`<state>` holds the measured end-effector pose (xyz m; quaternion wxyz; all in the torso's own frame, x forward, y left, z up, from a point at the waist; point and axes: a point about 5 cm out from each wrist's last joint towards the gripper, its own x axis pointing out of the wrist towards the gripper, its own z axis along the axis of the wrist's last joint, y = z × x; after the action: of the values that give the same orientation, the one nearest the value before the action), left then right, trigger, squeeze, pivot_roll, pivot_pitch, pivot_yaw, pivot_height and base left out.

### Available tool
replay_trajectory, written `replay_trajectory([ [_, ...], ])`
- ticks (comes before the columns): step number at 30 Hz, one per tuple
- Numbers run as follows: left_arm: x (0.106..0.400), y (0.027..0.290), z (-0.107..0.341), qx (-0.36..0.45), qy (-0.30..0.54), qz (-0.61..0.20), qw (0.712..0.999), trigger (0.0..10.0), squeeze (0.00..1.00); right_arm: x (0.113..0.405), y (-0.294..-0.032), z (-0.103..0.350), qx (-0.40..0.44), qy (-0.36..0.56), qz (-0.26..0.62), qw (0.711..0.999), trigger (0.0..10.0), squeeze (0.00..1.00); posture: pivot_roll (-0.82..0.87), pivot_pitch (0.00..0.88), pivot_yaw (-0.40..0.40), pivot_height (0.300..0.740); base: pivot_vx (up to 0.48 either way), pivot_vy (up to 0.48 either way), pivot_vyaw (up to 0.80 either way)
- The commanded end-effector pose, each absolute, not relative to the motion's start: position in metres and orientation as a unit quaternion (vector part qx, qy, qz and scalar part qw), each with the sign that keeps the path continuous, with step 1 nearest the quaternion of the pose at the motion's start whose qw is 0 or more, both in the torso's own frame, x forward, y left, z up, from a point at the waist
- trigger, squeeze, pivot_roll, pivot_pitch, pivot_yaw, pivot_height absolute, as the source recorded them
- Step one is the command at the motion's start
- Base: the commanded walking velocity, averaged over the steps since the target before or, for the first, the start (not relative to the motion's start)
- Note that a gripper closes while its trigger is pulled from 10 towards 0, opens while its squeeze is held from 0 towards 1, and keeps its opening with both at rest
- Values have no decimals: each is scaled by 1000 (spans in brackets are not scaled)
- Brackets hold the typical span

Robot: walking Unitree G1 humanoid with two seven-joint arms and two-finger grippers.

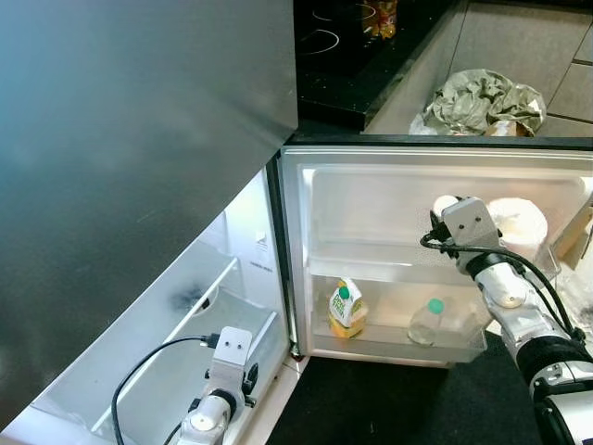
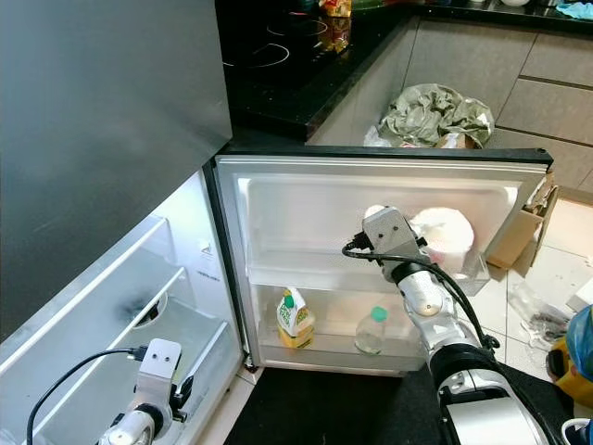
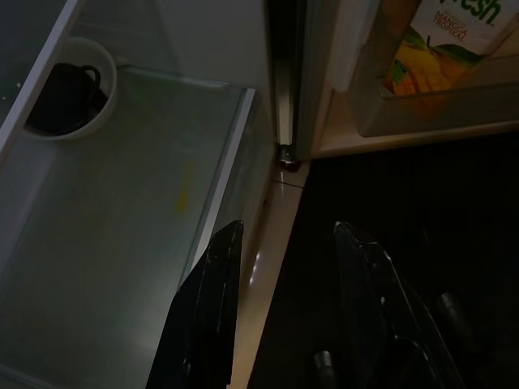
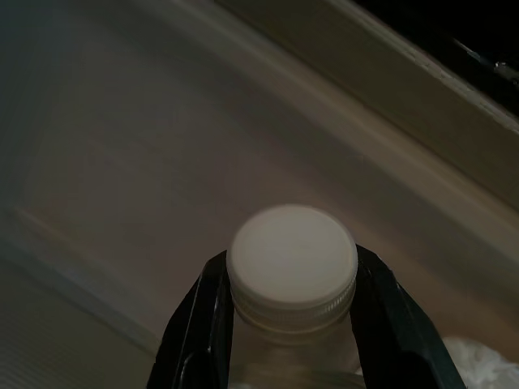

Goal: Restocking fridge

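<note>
The fridge door [image 1: 371, 190] stands open. At its upper shelf [image 1: 371, 269], my right gripper [image 4: 292, 266] is shut on the neck of a white-capped bottle [image 4: 292, 255], one finger on each side; its cap [image 1: 445, 202] peeks out beside my wrist. A white wrapped roll [image 1: 521, 227] sits next to it on that shelf. The lower door shelf [image 1: 398, 348] holds a yellow juice carton [image 1: 346, 308] and a clear bottle with a green cap [image 1: 428, 322]. My left gripper [image 3: 288, 231] hangs open and empty, low by the fridge's bottom front corner.
Inside the fridge, a white bowl [image 3: 69, 97] with something dark in it rests on a glass shelf [image 3: 146, 211]. The closed upper door [image 1: 130, 158] looms on the left. A black cooktop [image 1: 343, 46], a crumpled bag [image 1: 482, 100] and a cardboard box [image 2: 528, 222] lie beyond.
</note>
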<state>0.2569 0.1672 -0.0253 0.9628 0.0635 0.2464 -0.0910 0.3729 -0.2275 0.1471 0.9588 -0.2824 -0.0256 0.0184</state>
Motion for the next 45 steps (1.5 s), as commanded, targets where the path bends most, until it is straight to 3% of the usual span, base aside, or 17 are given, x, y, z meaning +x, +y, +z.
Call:
replay_trajectory([
  [1,252,171,-31,62,266,-85,958,10000,0,373,-231,146,-264,-19,8,964,10000,0,-78,108,36,726,0,0,0],
  [16,252,170,-31,60,269,-85,958,10000,0,373,-225,129,-181,60,49,981,10000,0,-78,111,32,726,0,0,0],
  [30,253,171,-30,62,267,-86,958,10000,0,372,-241,122,-76,118,-1,990,10000,0,-76,112,32,726,0,0,0],
  [34,254,172,-30,64,266,-87,958,10000,0,372,-249,124,-13,120,-37,992,10000,0,-74,110,33,726,0,0,0],
  [45,255,171,-29,67,264,-90,958,10000,0,373,-256,131,21,102,-59,993,10000,0,-73,112,33,726,0,0,0],
])
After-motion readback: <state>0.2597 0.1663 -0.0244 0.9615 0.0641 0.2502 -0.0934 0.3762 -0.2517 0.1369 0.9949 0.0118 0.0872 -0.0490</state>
